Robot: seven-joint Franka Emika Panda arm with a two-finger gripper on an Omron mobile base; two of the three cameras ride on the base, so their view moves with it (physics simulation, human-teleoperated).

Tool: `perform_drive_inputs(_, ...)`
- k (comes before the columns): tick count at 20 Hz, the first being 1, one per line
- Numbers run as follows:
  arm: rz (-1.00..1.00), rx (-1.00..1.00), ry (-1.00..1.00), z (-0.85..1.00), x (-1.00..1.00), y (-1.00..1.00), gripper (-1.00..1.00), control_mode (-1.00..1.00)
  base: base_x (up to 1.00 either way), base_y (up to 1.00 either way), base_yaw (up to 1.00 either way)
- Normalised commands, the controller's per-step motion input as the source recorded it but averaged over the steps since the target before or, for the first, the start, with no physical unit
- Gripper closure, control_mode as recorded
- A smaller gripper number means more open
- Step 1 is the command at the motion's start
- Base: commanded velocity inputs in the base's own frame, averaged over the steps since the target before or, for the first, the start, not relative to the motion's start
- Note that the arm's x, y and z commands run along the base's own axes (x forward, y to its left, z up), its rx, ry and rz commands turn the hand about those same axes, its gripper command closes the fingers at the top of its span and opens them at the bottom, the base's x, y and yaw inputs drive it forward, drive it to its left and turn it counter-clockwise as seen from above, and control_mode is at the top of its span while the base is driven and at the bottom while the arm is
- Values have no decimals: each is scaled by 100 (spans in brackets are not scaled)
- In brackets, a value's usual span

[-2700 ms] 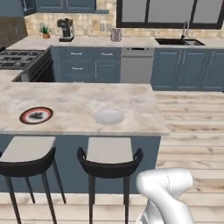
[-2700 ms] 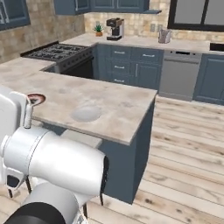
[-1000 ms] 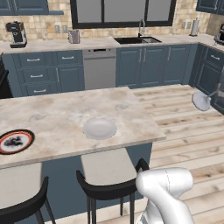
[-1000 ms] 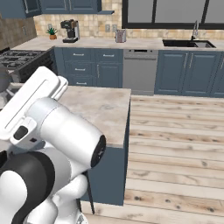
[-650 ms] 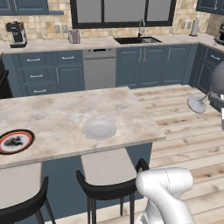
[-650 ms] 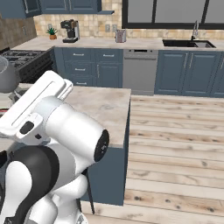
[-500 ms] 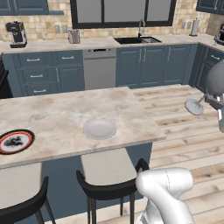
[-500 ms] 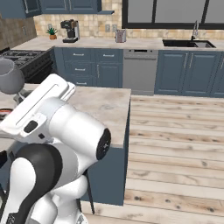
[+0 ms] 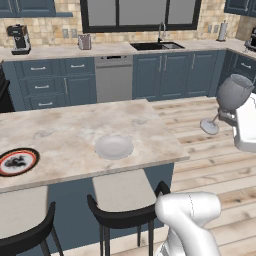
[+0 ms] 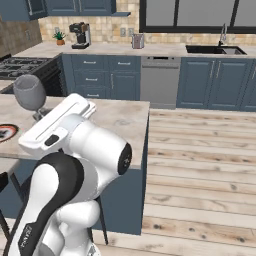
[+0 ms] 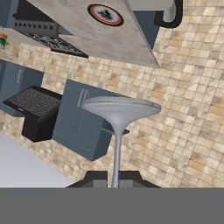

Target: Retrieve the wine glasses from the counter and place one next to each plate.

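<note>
The gripper (image 11: 114, 177) pinches the stem of a tilted wine glass (image 9: 227, 100) held in the air, apparently right of the counter (image 9: 75, 135) bearing both plates (image 9: 114, 146).

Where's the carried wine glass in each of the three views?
Left base view: wine glass at the right edge, tilted, over the wood floor.
Right base view: glass at upper left, above the white arm.
Hand view: foot and stem centre frame, stem between the gripper fingers.
Shared landmark: red-rimmed plate.
</note>
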Motion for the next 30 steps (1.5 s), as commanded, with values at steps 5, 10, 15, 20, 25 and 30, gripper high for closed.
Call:
perform_drive_inputs(5, 0, 0, 1, -32, 40, 0, 100, -100, 0, 0, 0)
perform_drive_inputs(10, 0, 0, 6, -41, 44, 0, 100, -100, 0, 0, 0)
perform_drive_inputs(15, 0, 0, 7, -36, 43, 0, 100, -100, 0, 0, 0)
perform_drive_inputs(20, 0, 0, 9, -35, 46, 0, 100, -100, 0, 0, 0)
perform_drive_inputs(25, 0, 0, 10, -39, 42, 0, 100, -100, 0, 0, 0)
perform_drive_inputs(30, 0, -1, 6, -41, 42, 0, 100, -100, 0, 0, 0)
